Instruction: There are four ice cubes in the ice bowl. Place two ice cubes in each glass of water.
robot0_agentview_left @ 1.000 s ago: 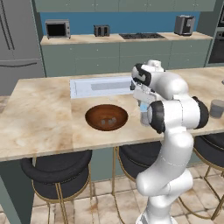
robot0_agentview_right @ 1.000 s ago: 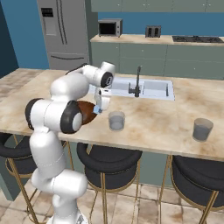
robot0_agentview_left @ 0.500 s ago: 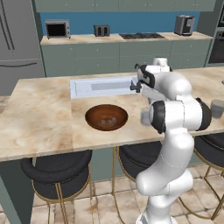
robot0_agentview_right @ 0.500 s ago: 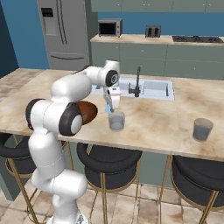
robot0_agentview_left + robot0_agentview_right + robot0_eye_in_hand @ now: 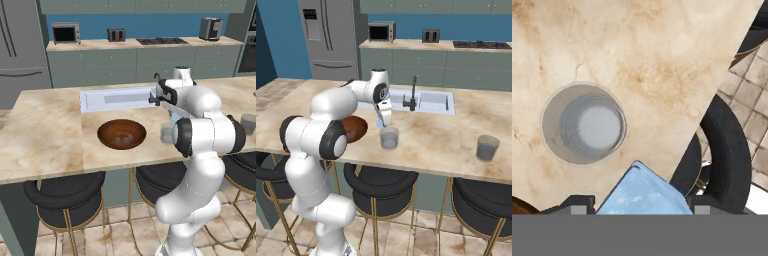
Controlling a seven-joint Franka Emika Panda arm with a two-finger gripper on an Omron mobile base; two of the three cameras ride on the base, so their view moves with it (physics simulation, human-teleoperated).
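Hand view put the gripper at the near edge, its two dark tips closed on a pale blue ice cube that bulged up between them. Just beyond the cube, lower down on the marble counter, stood a clear glass seen from straight above, round rim and grey bottom showing; the cube hung off to one side of its mouth, not over the middle. A sliver of the brown bowl showed at the corner, and past the counter edge sat a black stool over tiled floor.

From the right base view, the gripper pointed down just above and behind the near glass, with a speck of blue at its tip that was probably the held cube. The wooden bowl lay beside that glass, partly hidden by the white arm. The second glass stood well apart, toward the far end of the counter. Behind were the sink and its dark faucet.

In the left base view the bowl sat near the counter's front edge, with pale cubes faintly visible inside, too blurred to count. Farther back stood the microwave and toaster
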